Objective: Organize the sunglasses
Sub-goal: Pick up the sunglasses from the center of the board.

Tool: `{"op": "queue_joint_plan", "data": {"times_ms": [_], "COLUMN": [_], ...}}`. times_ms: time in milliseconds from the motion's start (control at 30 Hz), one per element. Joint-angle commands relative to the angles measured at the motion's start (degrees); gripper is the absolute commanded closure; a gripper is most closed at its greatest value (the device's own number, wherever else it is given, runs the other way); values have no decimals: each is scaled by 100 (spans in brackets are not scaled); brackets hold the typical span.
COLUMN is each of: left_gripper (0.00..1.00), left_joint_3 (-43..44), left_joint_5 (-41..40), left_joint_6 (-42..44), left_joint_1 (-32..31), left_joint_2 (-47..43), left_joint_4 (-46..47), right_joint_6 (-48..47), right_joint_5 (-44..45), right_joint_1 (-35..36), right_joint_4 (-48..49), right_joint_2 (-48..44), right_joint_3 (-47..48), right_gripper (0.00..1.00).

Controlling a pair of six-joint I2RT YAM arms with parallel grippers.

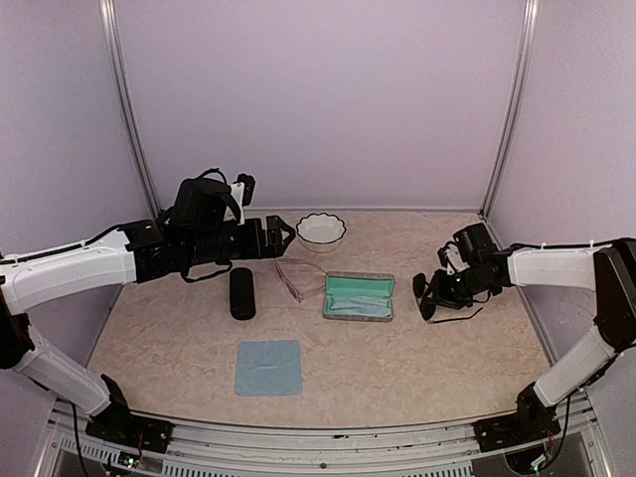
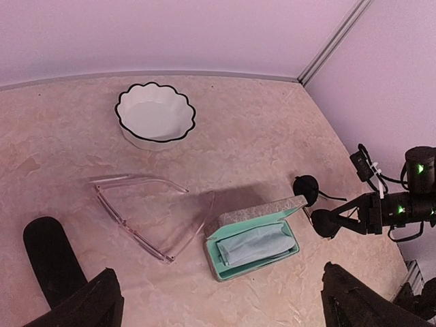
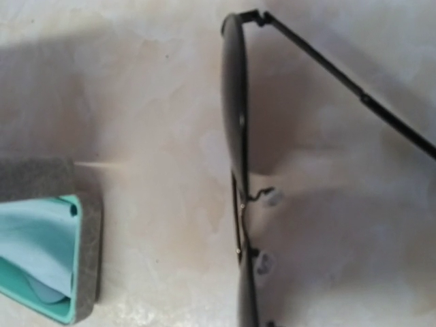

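The dark sunglasses (image 1: 425, 295) with round lenses and thin black wire arms have my right gripper (image 1: 434, 291) closing on them, to the right of the open grey case (image 1: 359, 296). In the right wrist view they (image 3: 234, 136) show edge-on above the table, and my own fingers are out of frame. The pale clear-pink sunglasses (image 1: 298, 276) lie unfolded on the table left of the case, and also show in the left wrist view (image 2: 146, 211). My left gripper (image 1: 281, 237) hovers open and empty behind them, wide apart in its own view (image 2: 225, 310).
The grey case with teal lining (image 2: 255, 242) holds a folded blue cloth. A black oblong case (image 1: 241, 293) lies to the left. A white scalloped bowl (image 1: 321, 230) stands at the back. A blue cloth (image 1: 268, 367) lies near the front.
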Motion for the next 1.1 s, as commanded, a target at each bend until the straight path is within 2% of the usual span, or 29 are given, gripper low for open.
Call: {"op": "queue_joint_plan", "data": {"times_ms": [0,167,300,600,800,1067], "left_gripper": [1,1,1,1,1,1], "left_joint_3": [-98,-80,-108,-117,-68,108], "left_joint_5": [-53,-49,-103,-290,-328,-335], "left_joint_6": [86,95,120,155,139,135], "left_joint_1": [38,37,38,46,99,134], "left_joint_2": [-111,-108,-80,-140,-313,-590], "left_joint_4": [-62,-70,-55,-21,25,54], "right_joint_6": [-37,-53,-78,-506,-1383,-2695], "right_joint_5": [-81,-96,-84,-109,113,170], "right_joint_1": [-89,-92,-92,-84,157,875], "right_joint_4": [184,202,128,-14,111,752], "right_joint_2": [135,167,90,-469,-1188,-1914], "right_joint_3": [-105,-135,-105,66,161,6], "right_gripper": [72,83,100,100,100,100]}}
